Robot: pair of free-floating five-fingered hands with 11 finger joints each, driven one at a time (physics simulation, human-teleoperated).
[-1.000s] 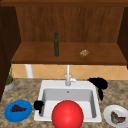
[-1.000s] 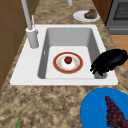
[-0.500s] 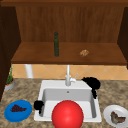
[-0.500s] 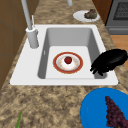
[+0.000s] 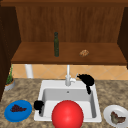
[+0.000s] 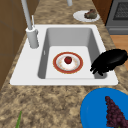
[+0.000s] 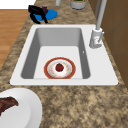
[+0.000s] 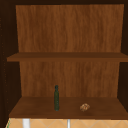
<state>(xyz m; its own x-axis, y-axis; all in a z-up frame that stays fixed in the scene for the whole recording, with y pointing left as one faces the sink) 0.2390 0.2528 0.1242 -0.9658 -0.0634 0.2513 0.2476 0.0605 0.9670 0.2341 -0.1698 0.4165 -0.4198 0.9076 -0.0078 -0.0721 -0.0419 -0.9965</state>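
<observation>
While the left hand (image 5: 38,105) hangs over the sink's (image 5: 45,86) front-left corner, at about 8 o'clock from the basin's centre in the front view, its fingers point down, relaxed and apart, holding nothing; the left side view shows the same hand (image 6: 110,61) above the rim beside the blue plate (image 6: 97,107). That blue plate carries a bunch of dark grapes (image 6: 114,113) and sits just beyond the corner, nearest the hand. Down in the basin lies a red-rimmed plate (image 6: 68,62) with 1 small red fruit (image 6: 68,59) at its middle, well apart from both hands. The right hand (image 5: 86,80) floats at 1 o'clock, close beside the faucet (image 5: 68,76), with fingers hanging loosely open and empty. A large red ball (image 5: 67,114) stands at 6 o'clock in the front view, blocking sight of the basin floor. A white plate (image 5: 108,112) with brownish food sits at 4 o'clock on the counter. Above, the shelf (image 8: 37,110) bears a dark green bottle (image 8: 56,98) and a small brown lump (image 8: 84,107).
</observation>
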